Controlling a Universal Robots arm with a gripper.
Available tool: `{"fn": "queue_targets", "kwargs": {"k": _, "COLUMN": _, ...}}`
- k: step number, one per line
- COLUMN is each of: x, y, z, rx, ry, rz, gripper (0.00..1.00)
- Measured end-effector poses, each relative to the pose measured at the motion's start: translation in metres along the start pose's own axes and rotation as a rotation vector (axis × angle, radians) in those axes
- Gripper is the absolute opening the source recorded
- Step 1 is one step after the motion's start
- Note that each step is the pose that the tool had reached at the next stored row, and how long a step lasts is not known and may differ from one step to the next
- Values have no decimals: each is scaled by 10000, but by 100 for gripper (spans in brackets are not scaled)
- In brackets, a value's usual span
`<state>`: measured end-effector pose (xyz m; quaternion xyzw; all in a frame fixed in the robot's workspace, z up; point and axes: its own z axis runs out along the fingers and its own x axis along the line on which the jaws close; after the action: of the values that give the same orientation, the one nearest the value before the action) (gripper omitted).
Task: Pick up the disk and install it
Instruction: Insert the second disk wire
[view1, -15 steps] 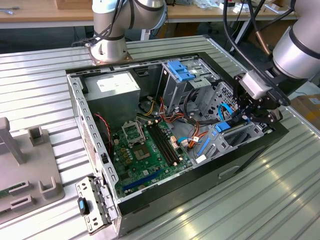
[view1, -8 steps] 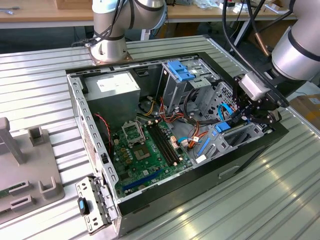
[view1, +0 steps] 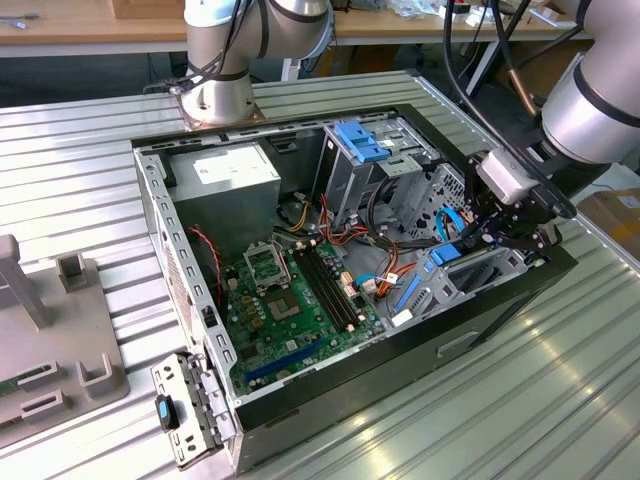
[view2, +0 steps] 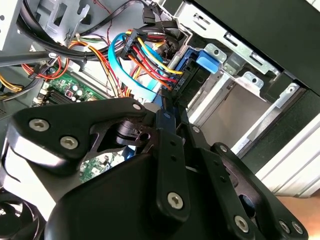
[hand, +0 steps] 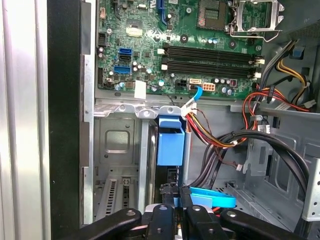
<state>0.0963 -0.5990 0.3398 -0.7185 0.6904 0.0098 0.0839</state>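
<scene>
The disk (hand: 170, 145) stands on edge in the metal drive bay (hand: 117, 150) at the front corner of the open computer case, its bright blue carrier rail uppermost. In the second wrist view the disk's (view2: 189, 62) blue rail and tab lie just beyond the fingertips, beside a black connector with coloured wires. My gripper (hand: 172, 199) is shut on the near end of the disk, its black fingers pressed close together. In the exterior view the gripper (view1: 503, 240) hangs over the case's right end, with the disk's (view1: 447, 253) blue showing beside it.
The green motherboard (view1: 290, 300) covers part of the case floor. A grey power-supply box (view1: 232, 175) sits at the back, and an upright cage with a blue bracket (view1: 360, 140) stands nearby. Bundled cables (hand: 260, 140) crowd the space beside the bay. A grey fixture (view1: 50, 330) sits left of the case.
</scene>
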Motion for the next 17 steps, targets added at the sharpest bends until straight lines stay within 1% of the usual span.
{"fn": "queue_targets", "kwargs": {"k": 11, "x": 1, "y": 1, "z": 10, "rx": -1, "ry": -4, "rz": 0, "gripper": 16}}
{"fn": "queue_targets", "kwargs": {"k": 15, "x": 1, "y": 1, "z": 11, "rx": 0, "ry": -3, "rz": 0, "gripper": 42}}
{"fn": "queue_targets", "kwargs": {"k": 16, "x": 2, "y": 1, "z": 11, "rx": 0, "ry": -2, "rz": 0, "gripper": 42}}
{"fn": "queue_targets", "kwargs": {"k": 17, "x": -1, "y": -1, "z": -4, "rx": 0, "ry": -1, "rz": 0, "gripper": 42}}
